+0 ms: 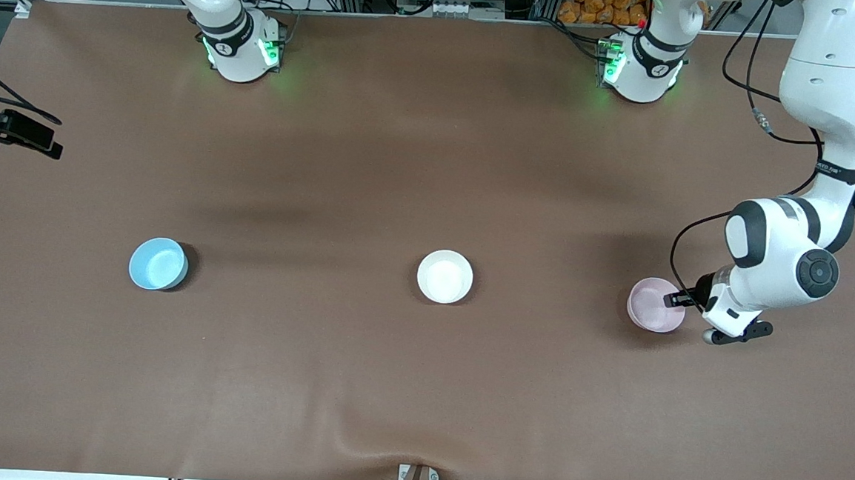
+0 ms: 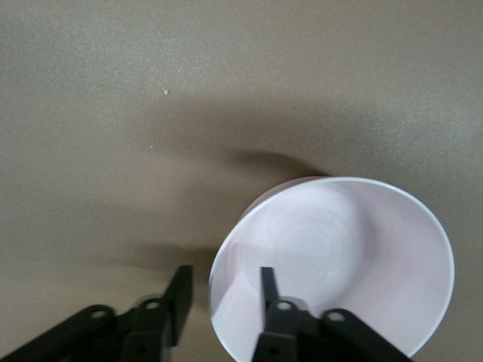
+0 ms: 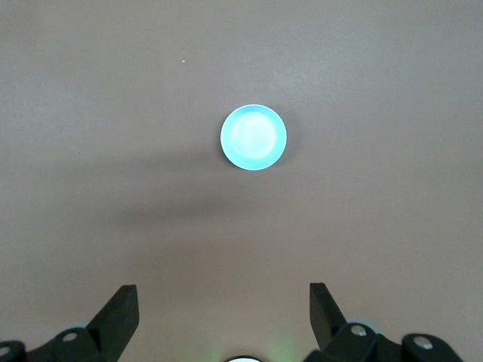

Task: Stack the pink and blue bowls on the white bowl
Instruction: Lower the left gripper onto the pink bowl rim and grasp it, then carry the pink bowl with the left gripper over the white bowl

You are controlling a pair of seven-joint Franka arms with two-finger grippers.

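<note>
Your left gripper (image 2: 223,302) is straddling the pink bowl's (image 1: 655,304) rim at the left arm's end of the table, jaws not yet pinching. You're risking tipping it if one finger lands first. Right gripper (image 3: 223,313) is waiting spread wide, high over the blue bowl (image 3: 253,137); the white bowl (image 1: 444,276) is sitting between the two.

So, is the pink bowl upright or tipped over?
Upright: the pink bowl rests on the table, its hollow facing up, in the left wrist view.

I see a brown worktop (image 1: 373,155) carrying three bowls in a row: the blue bowl (image 1: 158,263) toward the right arm's end, the white bowl (image 1: 444,276) in the middle, the pink bowl (image 1: 652,306) toward the left arm's end, all well apart.
</note>
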